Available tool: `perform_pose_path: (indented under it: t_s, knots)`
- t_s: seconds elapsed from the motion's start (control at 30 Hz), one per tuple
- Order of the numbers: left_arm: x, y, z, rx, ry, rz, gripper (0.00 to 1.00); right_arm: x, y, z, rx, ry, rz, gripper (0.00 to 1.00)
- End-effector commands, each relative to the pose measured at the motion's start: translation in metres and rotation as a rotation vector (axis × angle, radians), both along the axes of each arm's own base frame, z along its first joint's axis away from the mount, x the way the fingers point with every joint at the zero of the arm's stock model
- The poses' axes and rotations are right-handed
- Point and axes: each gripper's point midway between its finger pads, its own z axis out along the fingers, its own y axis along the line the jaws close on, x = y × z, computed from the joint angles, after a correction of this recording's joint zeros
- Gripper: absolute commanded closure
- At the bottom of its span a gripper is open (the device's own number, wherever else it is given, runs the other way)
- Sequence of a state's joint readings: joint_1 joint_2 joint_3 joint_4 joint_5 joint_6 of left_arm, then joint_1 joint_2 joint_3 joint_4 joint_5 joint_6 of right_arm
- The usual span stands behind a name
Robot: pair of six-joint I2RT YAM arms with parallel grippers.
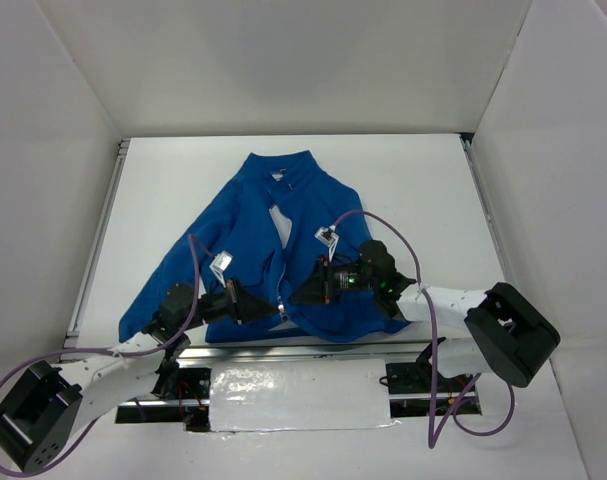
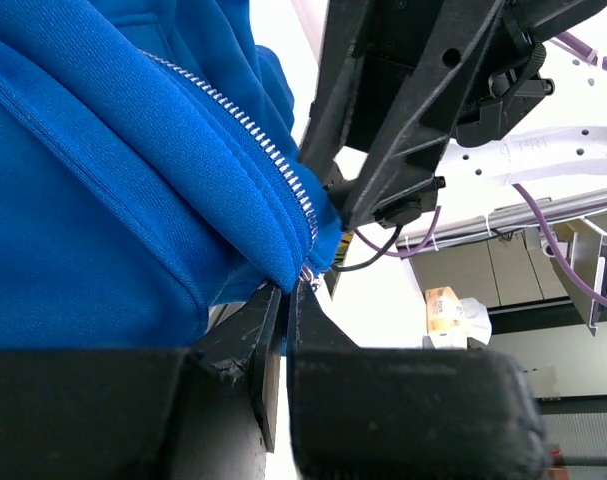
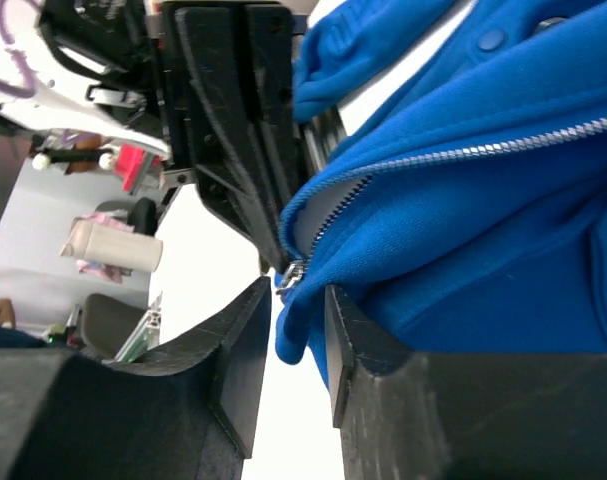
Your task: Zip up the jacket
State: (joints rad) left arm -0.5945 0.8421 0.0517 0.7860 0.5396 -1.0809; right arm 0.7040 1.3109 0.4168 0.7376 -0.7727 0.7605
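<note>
The bright blue jacket (image 1: 313, 215) lies flat with its collar at the far end. Its light zipper (image 1: 282, 255) gapes open near the collar and runs down to the near hem. My left gripper (image 1: 273, 307) is shut on the hem at the zipper's lower end (image 2: 288, 288); the zipper teeth (image 2: 253, 135) run up from there. My right gripper (image 1: 299, 294) faces it closely. Its jaws (image 3: 295, 300) stand apart around a fold of hem fabric, with the small metal pull (image 3: 289, 274) just above the left fingertip. The left gripper's fingers (image 3: 248, 150) loom right behind the pull.
White walls enclose the white table (image 1: 423, 190) on three sides. A metal rail (image 1: 283, 350) runs along the near edge under the hem. Purple cables (image 1: 383, 222) loop over both arms. The right arm's body (image 2: 413, 90) fills the upper left wrist view.
</note>
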Motion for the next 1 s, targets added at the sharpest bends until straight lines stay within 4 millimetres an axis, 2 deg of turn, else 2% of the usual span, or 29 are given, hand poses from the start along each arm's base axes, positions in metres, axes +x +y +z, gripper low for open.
perform_pose_path:
  t_s: [0.0,0.23,0.37,0.43,0.5,0.6,0.77,0.8,0.83,0.87,0.9,0.93,0.97]
  knots:
    - [-0.01,-0.001,0.001,-0.023,-0.011,-0.039,1.0,0.014,0.0,0.006,-0.007,-0.054,-0.061,0.64]
    - [-0.01,0.0,0.005,-0.037,-0.022,-0.031,1.0,0.026,-0.004,0.007,-0.063,-0.071,-0.13,0.5]
    - [-0.01,0.001,0.005,-0.035,-0.021,-0.028,1.0,0.036,-0.009,0.022,-0.073,-0.125,-0.19,0.42]
    - [-0.01,0.001,0.005,-0.036,-0.022,-0.026,1.0,0.039,-0.011,0.029,-0.084,-0.136,-0.207,0.32]
    - [-0.009,0.001,0.005,-0.036,-0.021,-0.022,1.0,0.043,-0.012,0.037,-0.083,-0.16,-0.228,0.31]
    - [-0.01,0.002,0.004,-0.034,-0.02,-0.019,1.0,0.042,-0.014,0.036,-0.103,-0.143,-0.232,0.31]
    - [-0.009,0.001,0.004,-0.029,-0.015,-0.02,1.0,0.024,-0.018,0.036,-0.079,-0.042,-0.236,0.31]
    - [-0.01,0.001,0.003,-0.028,-0.014,-0.022,1.0,0.013,-0.019,0.028,-0.087,-0.014,-0.225,0.31]
    - [-0.01,0.001,0.004,-0.029,-0.018,-0.023,1.0,0.008,-0.021,0.036,-0.057,-0.019,-0.233,0.31]
    - [-0.009,0.001,0.004,-0.027,-0.015,-0.022,1.0,-0.003,-0.022,0.028,-0.054,0.033,-0.231,0.32]
    - [-0.01,0.001,0.004,-0.026,-0.015,-0.023,1.0,-0.008,-0.023,0.029,-0.036,0.045,-0.231,0.32]
    - [-0.01,0.001,0.004,-0.027,-0.015,-0.023,1.0,-0.018,-0.022,0.039,0.013,0.032,-0.226,0.32]
    - [-0.01,0.001,0.004,-0.028,-0.018,-0.022,1.0,-0.024,-0.024,0.032,0.019,0.077,-0.234,0.33]
